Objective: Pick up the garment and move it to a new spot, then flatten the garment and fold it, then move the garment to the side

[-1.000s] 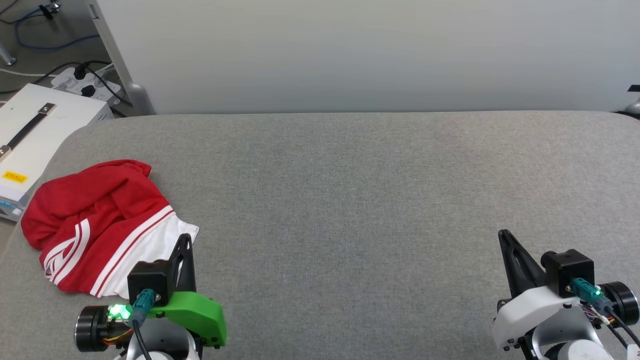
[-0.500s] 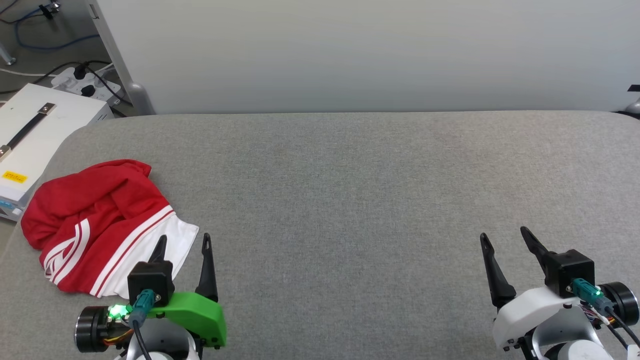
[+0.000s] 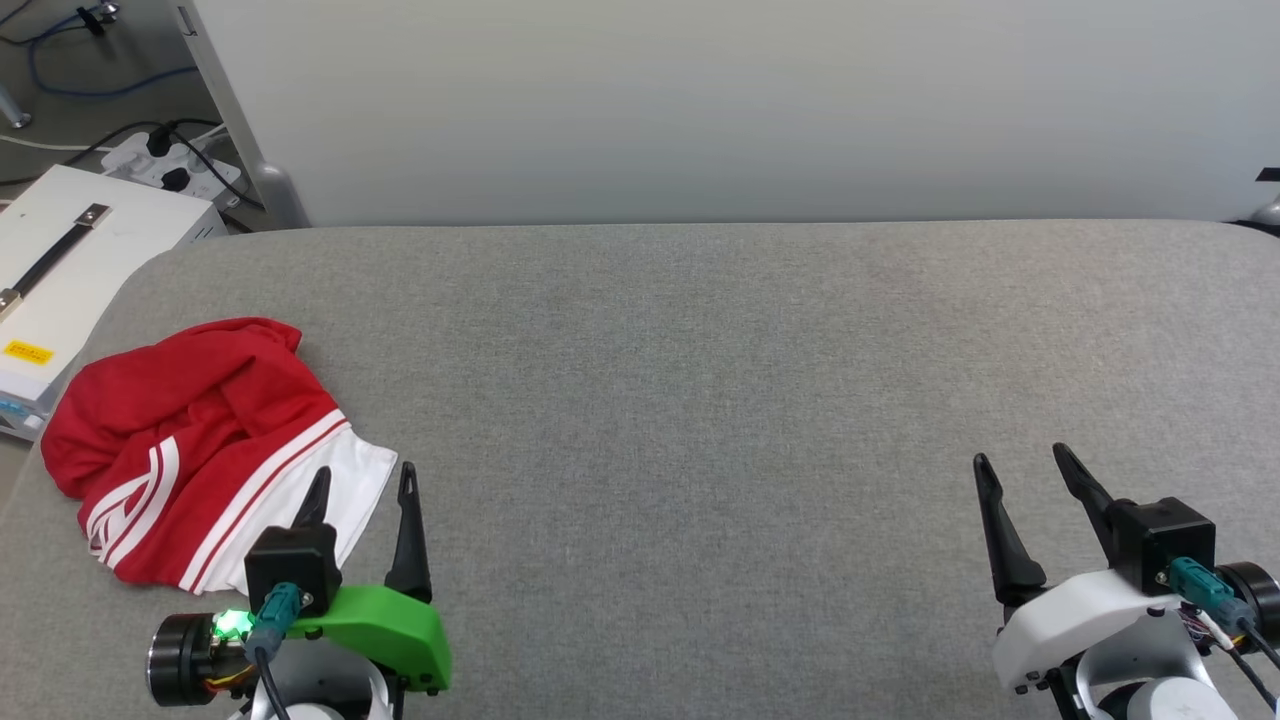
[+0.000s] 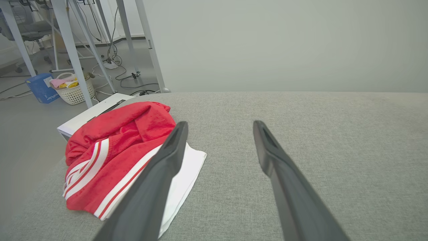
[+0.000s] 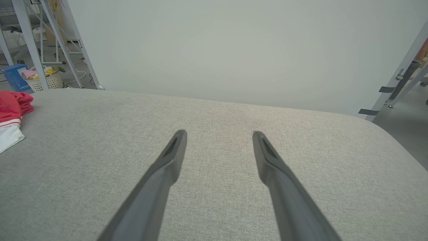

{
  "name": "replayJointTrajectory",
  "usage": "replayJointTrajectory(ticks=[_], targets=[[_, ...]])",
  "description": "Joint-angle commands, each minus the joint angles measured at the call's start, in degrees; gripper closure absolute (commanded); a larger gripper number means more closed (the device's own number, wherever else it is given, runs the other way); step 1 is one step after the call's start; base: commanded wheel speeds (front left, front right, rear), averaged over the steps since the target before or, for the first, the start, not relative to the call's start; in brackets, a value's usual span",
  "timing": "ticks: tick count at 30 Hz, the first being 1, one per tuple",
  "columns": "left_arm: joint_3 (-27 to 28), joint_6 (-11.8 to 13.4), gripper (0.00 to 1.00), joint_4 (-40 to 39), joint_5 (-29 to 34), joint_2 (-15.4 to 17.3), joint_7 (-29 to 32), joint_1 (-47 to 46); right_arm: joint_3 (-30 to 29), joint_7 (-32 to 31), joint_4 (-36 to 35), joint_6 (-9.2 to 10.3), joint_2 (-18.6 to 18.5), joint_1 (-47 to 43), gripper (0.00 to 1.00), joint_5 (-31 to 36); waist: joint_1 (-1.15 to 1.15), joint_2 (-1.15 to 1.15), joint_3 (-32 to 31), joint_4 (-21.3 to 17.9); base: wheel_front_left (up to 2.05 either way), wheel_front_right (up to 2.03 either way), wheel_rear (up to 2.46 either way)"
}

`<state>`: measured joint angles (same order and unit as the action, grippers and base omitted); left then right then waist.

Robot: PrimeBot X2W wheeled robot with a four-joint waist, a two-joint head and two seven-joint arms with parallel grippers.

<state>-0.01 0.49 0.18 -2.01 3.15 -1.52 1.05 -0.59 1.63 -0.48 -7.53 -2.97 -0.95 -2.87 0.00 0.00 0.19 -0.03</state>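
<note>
One crumpled garment lies on the grey table; the left pincer, open and empty, is just beside it, the right pincer, likewise open, well apart.

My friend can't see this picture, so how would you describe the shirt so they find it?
Look at the big grey table. Near its left end, just ahead of the left gripper, lies a crumpled shirt. It is bright red with a white sleeve and white stripes, unlike the plain white box beside the table.
</note>
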Motion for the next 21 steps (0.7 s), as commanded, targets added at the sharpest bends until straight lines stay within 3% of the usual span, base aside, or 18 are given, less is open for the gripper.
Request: replayJointTrajectory(ticks=[1, 21], targets=[[0.16, 0.33, 0.0, 0.05, -0.49, -0.04, -0.6, -0.38, -0.26, 0.67, -0.64, 0.01, 0.01, 0.12, 0.0, -0.89, 0.0, 0.0, 0.02, -0.01, 0.0, 0.0, 0.0], [0.49, 1.0, 0.0, 0.89, -1.68, -0.08, -2.96, -0.56, -0.79, 3.0, -1.26, 0.01, 0.03, -0.44, 0.0, -3.65, 0.0, 0.0, 0.44, -0.12, 0.0, 0.0, 0.0]])
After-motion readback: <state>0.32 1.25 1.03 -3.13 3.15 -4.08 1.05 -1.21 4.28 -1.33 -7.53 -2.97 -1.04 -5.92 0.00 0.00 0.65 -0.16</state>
